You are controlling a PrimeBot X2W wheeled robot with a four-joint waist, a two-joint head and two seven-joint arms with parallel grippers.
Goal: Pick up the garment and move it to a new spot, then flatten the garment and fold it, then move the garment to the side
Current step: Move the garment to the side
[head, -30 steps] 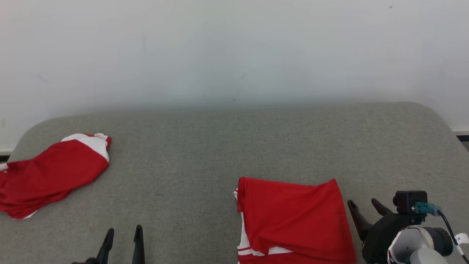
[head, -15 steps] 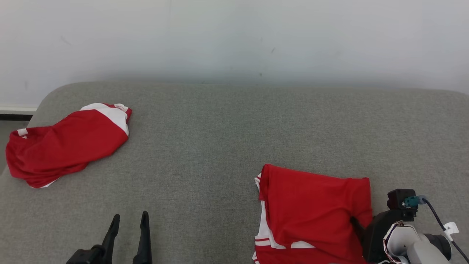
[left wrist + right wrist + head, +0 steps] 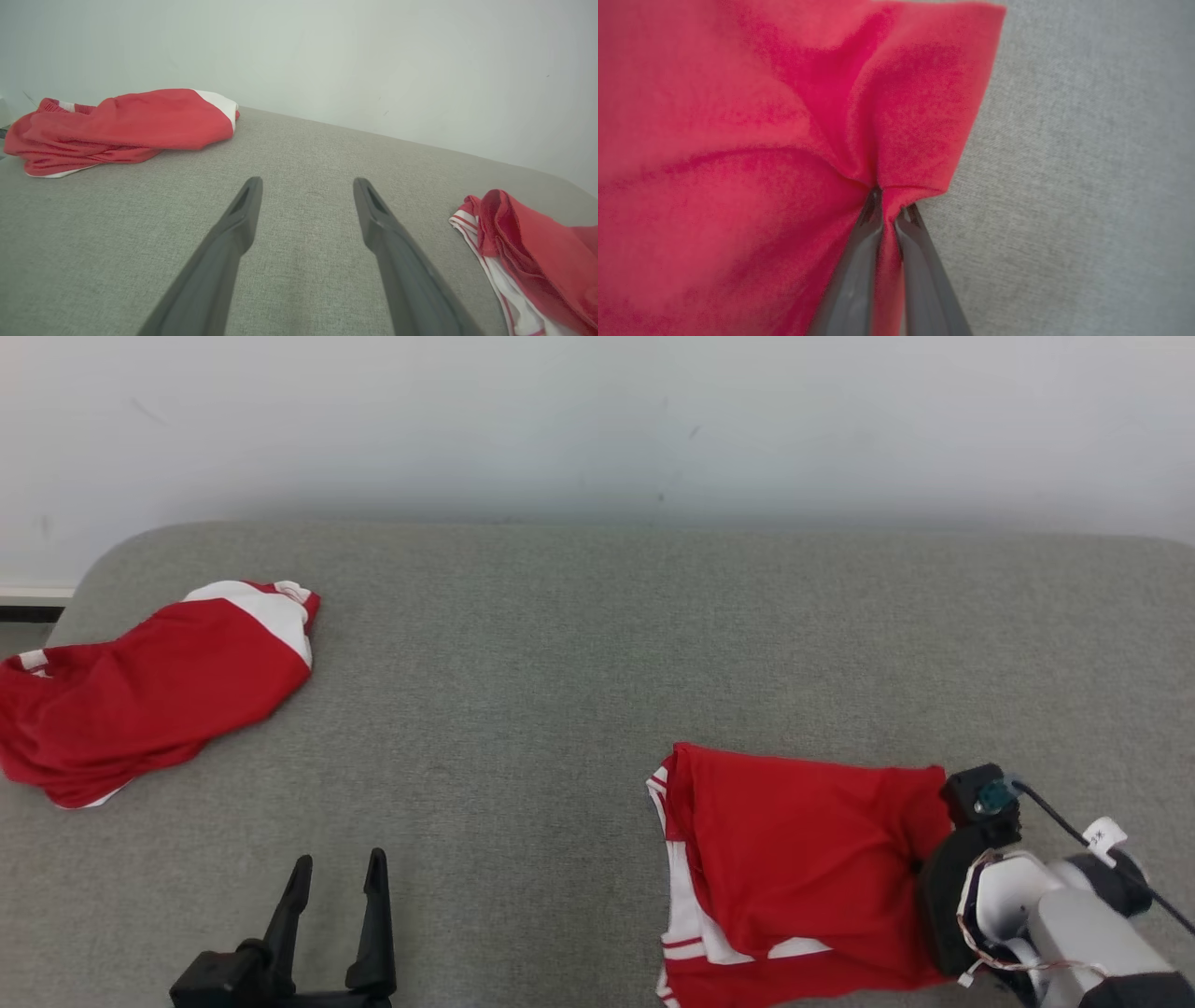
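1. We find the right gripper (image 3: 889,205) with its two fingers pinched almost together on a bunched fold at the right edge of the red garment (image 3: 803,859).
2. We find the left gripper (image 3: 307,186) with its fingers spread wide and holding nothing, over the grey cushion (image 3: 560,663).
3. The red garment lies folded on the near right part of the cushion, with white-striped trim showing along its left and near edges.
4. A second red-and-white garment (image 3: 149,695) lies crumpled at the far left, well apart from the first.
5. A pale wall (image 3: 597,420) rises behind the cushion.
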